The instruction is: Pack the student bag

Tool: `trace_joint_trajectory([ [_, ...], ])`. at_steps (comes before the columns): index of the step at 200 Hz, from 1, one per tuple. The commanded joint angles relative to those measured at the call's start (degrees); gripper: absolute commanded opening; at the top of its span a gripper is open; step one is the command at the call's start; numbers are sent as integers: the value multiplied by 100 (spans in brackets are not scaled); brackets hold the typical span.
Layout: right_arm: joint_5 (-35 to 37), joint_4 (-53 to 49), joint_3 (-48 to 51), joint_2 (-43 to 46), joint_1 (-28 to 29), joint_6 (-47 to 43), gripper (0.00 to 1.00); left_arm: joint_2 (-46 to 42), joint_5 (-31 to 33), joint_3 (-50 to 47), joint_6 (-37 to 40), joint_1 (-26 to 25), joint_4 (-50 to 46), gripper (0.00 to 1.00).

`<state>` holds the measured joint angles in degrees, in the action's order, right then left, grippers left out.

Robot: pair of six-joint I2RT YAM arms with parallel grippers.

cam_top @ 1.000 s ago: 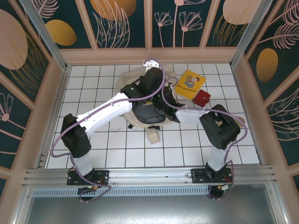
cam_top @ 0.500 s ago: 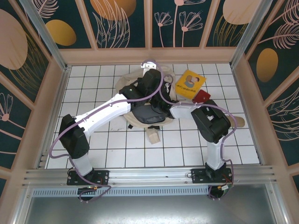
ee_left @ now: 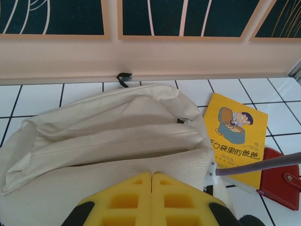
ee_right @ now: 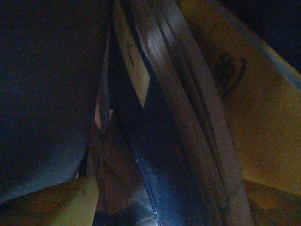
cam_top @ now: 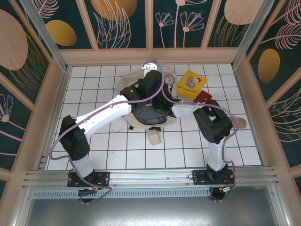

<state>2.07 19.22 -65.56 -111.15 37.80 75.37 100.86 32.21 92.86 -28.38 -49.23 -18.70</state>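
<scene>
Now L claw (ee_left: 151,176) pressed together against student bag (ee_left: 103,136), R claw (ee_right: 155,155) spread inside it

Student bag (cam_top: 126,84) (ee_left: 108,127): cream soft fabric, slumped and creased; laid flat on the white-tiled desk (cam_top: 94,141), near the back wall; black top loop (ee_left: 123,79) pointed at the wall; dark panel seen on the near side.

the student bag (ee_left: 108,122) is lying mid-tabletop (cam_top: 94,75) toward the back; the book (ee_left: 235,136) is lying right of it, the wallet (ee_left: 280,186) sitting just beside the book's right, the block (cam_top: 154,136) sitting before the bag.
</scene>
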Motion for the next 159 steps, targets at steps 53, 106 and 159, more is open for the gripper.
trace_joint_trajectory([
  [53, -895, -944, 1422, 1517, 60, -232, 79, -298, -475, -7, -335, 37, 356, 0],
  [106, -19, -1880, 2276, 2801, 169, -912, 77, -297, -77, -191, -414, 37, 500, 0],
  [159, 931, -2512, 2583, 4530, -499, -1630, 79, -377, 398, -888, -485, 45, 1017, 0],
])
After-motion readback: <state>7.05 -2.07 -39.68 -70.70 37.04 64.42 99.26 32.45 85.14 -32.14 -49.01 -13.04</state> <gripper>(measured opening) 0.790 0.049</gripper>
